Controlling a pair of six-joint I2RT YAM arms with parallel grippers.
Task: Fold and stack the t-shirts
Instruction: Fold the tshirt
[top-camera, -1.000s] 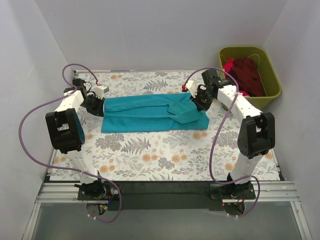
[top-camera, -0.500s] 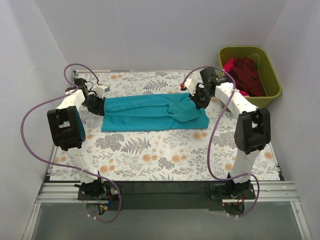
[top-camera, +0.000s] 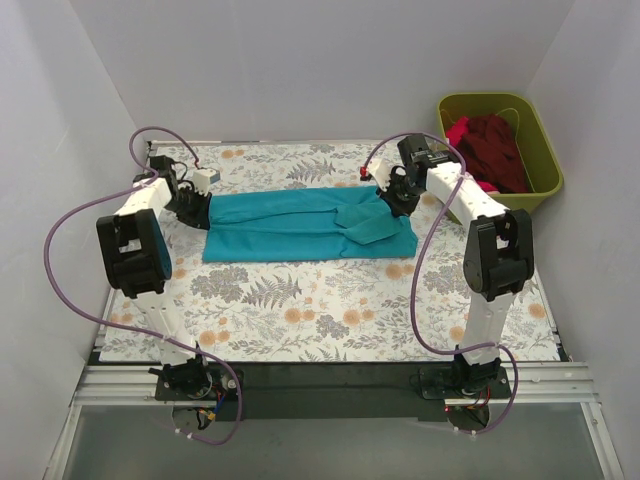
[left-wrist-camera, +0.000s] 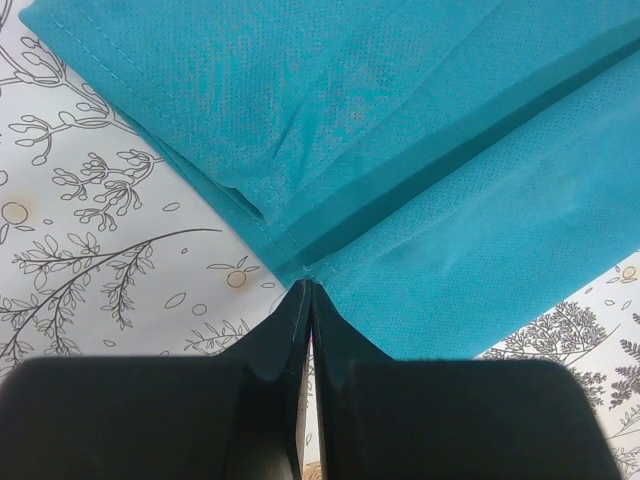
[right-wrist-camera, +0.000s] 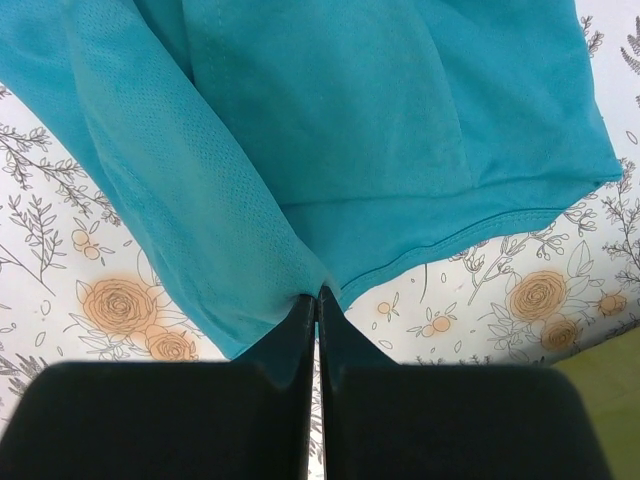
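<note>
While both arms reach out over the worktop (top-camera: 300, 300), the teal shirt (top-camera: 290, 225) lies flat on its flowered surface between them. It is folded into a long band that runs left to right. The left pincer (top-camera: 197, 208) sits at the band's left end, and the right pincer (top-camera: 392, 200) sits at its right end, toward the far edge.

Seen from the left wrist, the left pincer (left-wrist-camera: 305, 290) has its fingers nearly together with only a slight gap. The tips meet the teal shirt (left-wrist-camera: 420, 150) right at its hem, where a dark crease between two folded layers runs into the edge. It is closed on that hem.

Seen from the right wrist, the right pincer (right-wrist-camera: 319, 293) is likewise closed, fingers flush. The teal shirt (right-wrist-camera: 330, 120) puckers into the tips, so it grips the cloth at the edge. A stitched hem curves away to the right of the tips, and a folded strip runs up to the left.

Near the band's right end, a sleeve (top-camera: 365, 225) lies folded over the body. The maroon shirt (top-camera: 498, 150) is bunched in the olive bin (top-camera: 548, 178) at the far right corner, well apart from the teal one, with pink cloth (top-camera: 458, 130) at its left side.
</note>
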